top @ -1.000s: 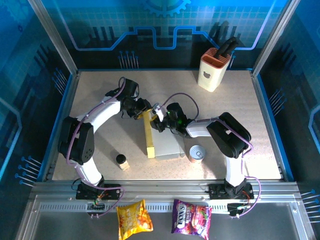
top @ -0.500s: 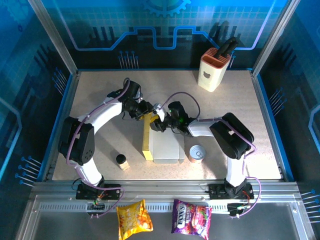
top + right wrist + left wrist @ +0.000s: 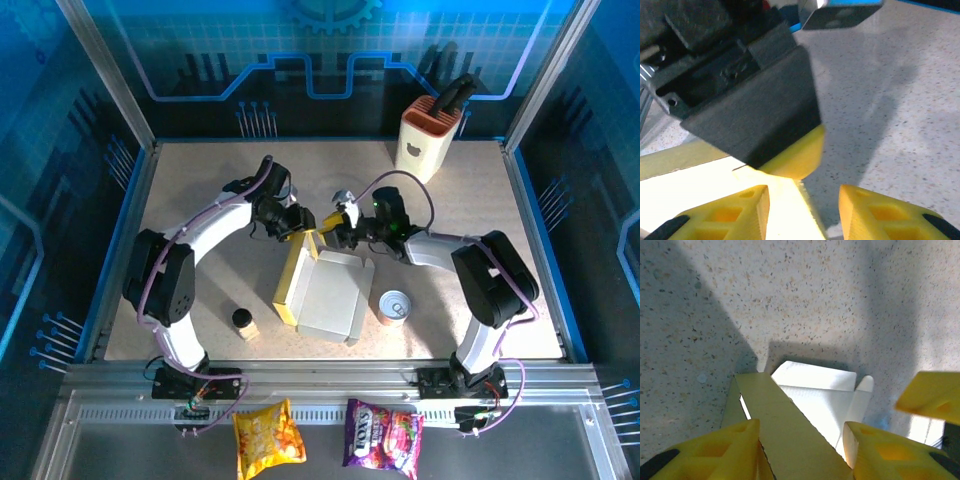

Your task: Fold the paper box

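The paper box (image 3: 332,297) lies open on the table (image 3: 200,190), just on the near side of both pairs of fingers. Its grey-white inside faces up and one yellow wall (image 3: 790,435) stands along its left edge. The left gripper (image 3: 800,427) sits at the far end of that wall. In the left wrist view the yellow band runs between the left fingers (image 3: 715,452), fills the gap and touches the inner face of each, so they are grasping the paper box by this wall. Past the fingertips the white panel of the box spreads over the speckled table, with a rounded tab to its right.

The right gripper (image 3: 802,196) is just beside the left one, at the far left corner of the box, its tips pointing toward the left fingers. The right fingers (image 3: 725,215) stand apart, released, with nothing pinched between them. The bright inside of the box shows below the gap, and a yellow finger of the left gripper with its black body hangs right in front of them.

A tin can (image 3: 394,305) stands on the near side of the right fingers, just beside the right edge of the box. A knife block (image 3: 428,142) stands well beyond the right fingers, toward the far right corner. A small bottle (image 3: 243,321) with a black cap stands well to the near side of the left fingers, left of the box
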`<state>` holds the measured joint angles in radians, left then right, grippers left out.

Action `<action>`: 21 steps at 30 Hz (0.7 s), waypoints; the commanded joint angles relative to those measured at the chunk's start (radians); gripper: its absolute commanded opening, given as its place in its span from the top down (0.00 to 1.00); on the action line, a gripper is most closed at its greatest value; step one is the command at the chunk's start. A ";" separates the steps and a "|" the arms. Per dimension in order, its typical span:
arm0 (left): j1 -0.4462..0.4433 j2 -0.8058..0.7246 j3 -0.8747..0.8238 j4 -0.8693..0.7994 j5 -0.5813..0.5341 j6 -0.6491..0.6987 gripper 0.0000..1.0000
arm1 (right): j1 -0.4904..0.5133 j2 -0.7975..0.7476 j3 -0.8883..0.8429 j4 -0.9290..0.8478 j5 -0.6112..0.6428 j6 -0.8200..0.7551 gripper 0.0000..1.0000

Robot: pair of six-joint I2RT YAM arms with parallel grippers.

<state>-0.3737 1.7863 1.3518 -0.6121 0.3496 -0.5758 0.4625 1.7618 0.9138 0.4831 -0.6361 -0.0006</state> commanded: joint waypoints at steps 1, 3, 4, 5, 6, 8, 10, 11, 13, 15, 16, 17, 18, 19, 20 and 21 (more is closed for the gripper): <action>-0.008 0.019 0.023 -0.063 0.037 0.031 0.55 | -0.012 0.036 0.018 0.036 -0.064 -0.041 0.57; -0.010 0.019 0.027 -0.065 0.038 0.034 0.55 | -0.015 0.073 0.031 0.069 -0.107 -0.032 0.57; -0.010 0.020 0.028 -0.066 0.038 0.035 0.55 | -0.015 0.092 0.042 0.076 -0.128 -0.027 0.57; -0.010 0.020 0.030 -0.067 0.038 0.038 0.55 | -0.015 0.113 0.055 0.080 -0.152 -0.019 0.57; -0.010 0.020 0.033 -0.070 0.038 0.037 0.55 | -0.016 0.128 0.069 0.078 -0.177 -0.005 0.57; -0.012 0.021 0.040 -0.077 0.039 0.042 0.55 | -0.015 0.149 0.081 0.096 -0.217 0.019 0.57; -0.011 0.021 0.045 -0.083 0.038 0.045 0.55 | -0.013 0.157 0.085 0.100 -0.223 0.027 0.57; -0.011 0.021 0.047 -0.083 0.038 0.047 0.55 | -0.012 0.161 0.089 0.096 -0.224 0.031 0.57; -0.011 0.019 0.048 -0.081 0.042 0.050 0.55 | -0.004 0.173 0.089 0.096 -0.225 0.035 0.58; -0.012 0.021 0.050 -0.080 0.048 0.054 0.55 | 0.011 0.180 0.080 0.103 -0.221 0.035 0.59; -0.013 0.021 0.050 -0.081 0.053 0.057 0.55 | 0.017 0.182 0.068 0.116 -0.216 0.041 0.59; -0.014 0.019 0.050 -0.079 0.060 0.060 0.55 | 0.022 0.186 0.053 0.143 -0.208 0.050 0.59; -0.016 0.019 0.050 -0.081 0.064 0.065 0.55 | 0.025 0.192 0.042 0.167 -0.205 0.061 0.59; -0.017 0.018 0.051 -0.082 0.066 0.068 0.56 | 0.028 0.199 0.035 0.190 -0.201 0.074 0.59; -0.021 0.020 0.053 -0.084 0.067 0.071 0.56 | 0.028 0.207 0.027 0.216 -0.197 0.091 0.60; -0.021 0.021 0.056 -0.088 0.069 0.074 0.56 | 0.027 0.216 0.021 0.241 -0.193 0.106 0.60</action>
<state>-0.3790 1.7882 1.3724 -0.6666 0.3748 -0.5308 0.4759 1.9404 0.9607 0.6239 -0.8204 0.0578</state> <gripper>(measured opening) 0.446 0.401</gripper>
